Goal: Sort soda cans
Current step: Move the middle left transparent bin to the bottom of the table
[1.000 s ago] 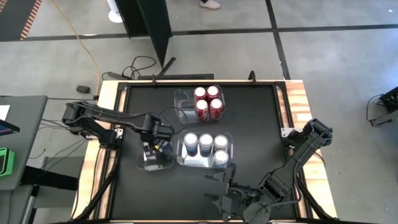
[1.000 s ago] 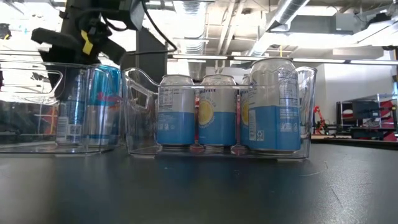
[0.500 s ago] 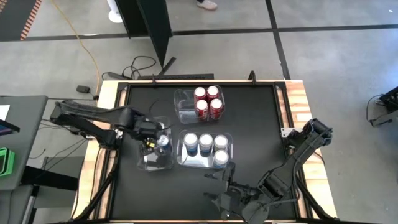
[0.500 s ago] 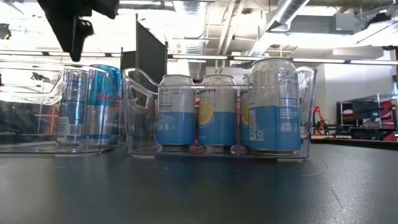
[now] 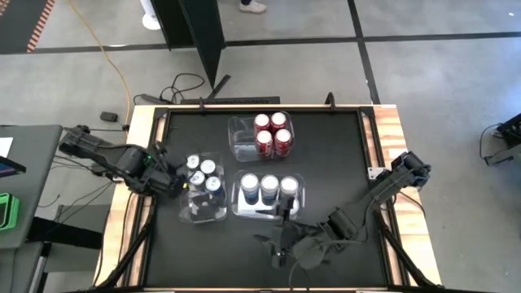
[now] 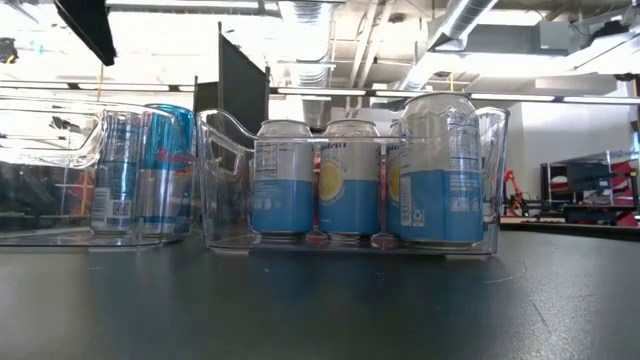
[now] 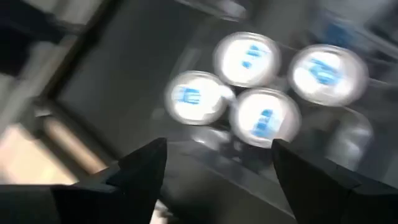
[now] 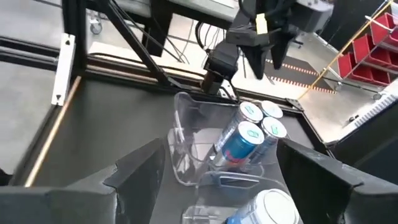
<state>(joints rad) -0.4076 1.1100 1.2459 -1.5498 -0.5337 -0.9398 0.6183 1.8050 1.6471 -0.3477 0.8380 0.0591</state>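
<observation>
High view: your left gripper (image 5: 168, 181) is hanging over the table's (image 5: 342, 155) edge, fingers spread, grasping nothing. Just beside it, toward the table's middle, four dark blue cans (image 5: 203, 172) are standing in a clear bin (image 5: 198, 213). Your right gripper (image 5: 281, 213) is waiting released and empty at the near side of another bin holding light blue cans (image 5: 269, 187). Well beyond both grippers, four red cans (image 5: 272, 133) are sitting in a third bin (image 5: 238, 137).
</observation>
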